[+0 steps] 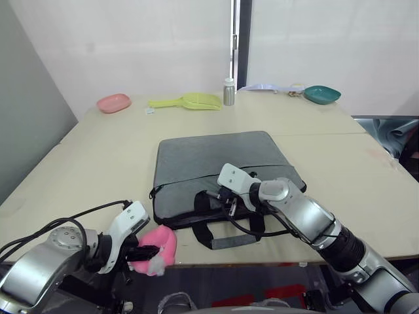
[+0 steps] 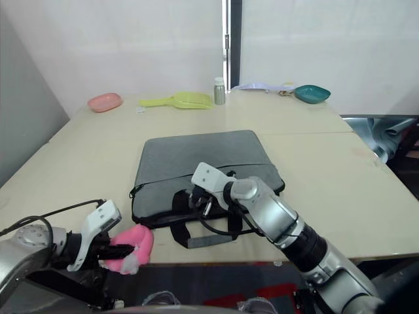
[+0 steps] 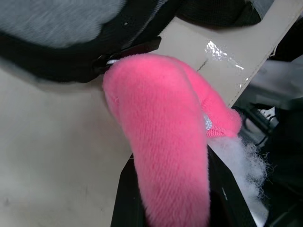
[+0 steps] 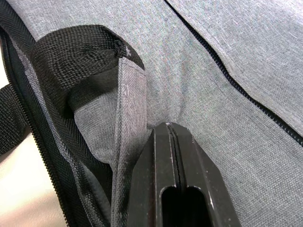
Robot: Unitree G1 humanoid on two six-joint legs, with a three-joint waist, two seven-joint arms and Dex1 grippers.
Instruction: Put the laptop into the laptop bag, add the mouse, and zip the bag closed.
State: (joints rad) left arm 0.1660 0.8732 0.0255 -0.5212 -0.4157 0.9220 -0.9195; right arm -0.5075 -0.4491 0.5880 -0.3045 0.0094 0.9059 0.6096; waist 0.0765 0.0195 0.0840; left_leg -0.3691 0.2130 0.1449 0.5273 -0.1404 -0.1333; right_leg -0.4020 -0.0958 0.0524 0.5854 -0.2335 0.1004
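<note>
The grey laptop bag lies flat in the middle of the table, its black handles trailing toward the front edge. My right gripper is shut, its fingertips pressed against the bag's fabric beside a handle strap and a zip line. Whether anything is pinched between them I cannot tell. At the front edge, left of the bag's corner, my left gripper is shut on a pink plush toy with white stuffing showing. The laptop and the mouse are out of view.
Along the far edge stand a pink oval dish, a yellow scoop, a small silver bottle and a teal dish. The beige table stretches bare on both sides of the bag.
</note>
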